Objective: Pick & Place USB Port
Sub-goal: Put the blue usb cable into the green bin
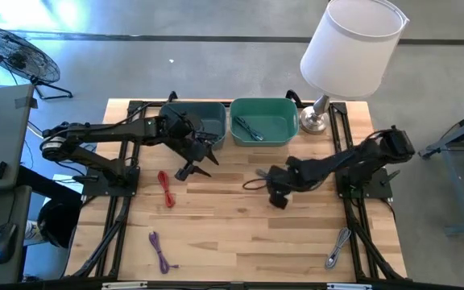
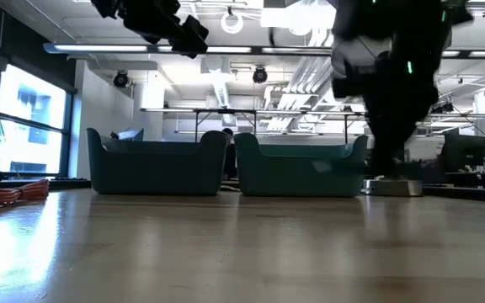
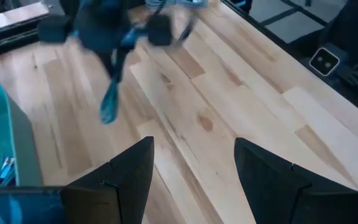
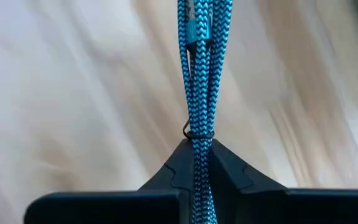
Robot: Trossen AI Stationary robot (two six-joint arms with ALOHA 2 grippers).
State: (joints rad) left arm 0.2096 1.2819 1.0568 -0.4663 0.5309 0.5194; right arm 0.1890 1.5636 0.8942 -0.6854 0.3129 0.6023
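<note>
Purple cable (image 1: 161, 251), silver cable (image 1: 337, 246) and red cable (image 1: 166, 188) wait on the table (image 1: 232, 225), right gripper (image 1: 274, 187) pinching the blue cable (image 4: 199, 81), left gripper (image 1: 197, 158) spread, one cable in the right bin (image 1: 264, 121)

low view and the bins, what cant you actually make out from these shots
- Bin contents: in the low view the walls of the left bin and right bin hide everything inside.
- Blue cable: the right wrist view cuts off its ends, so its connectors cannot be fully seen.
- Right gripper: in the low view it is only a dark, blurred mass.
- Left gripper: open, but the low view's top edge crops it.
</note>
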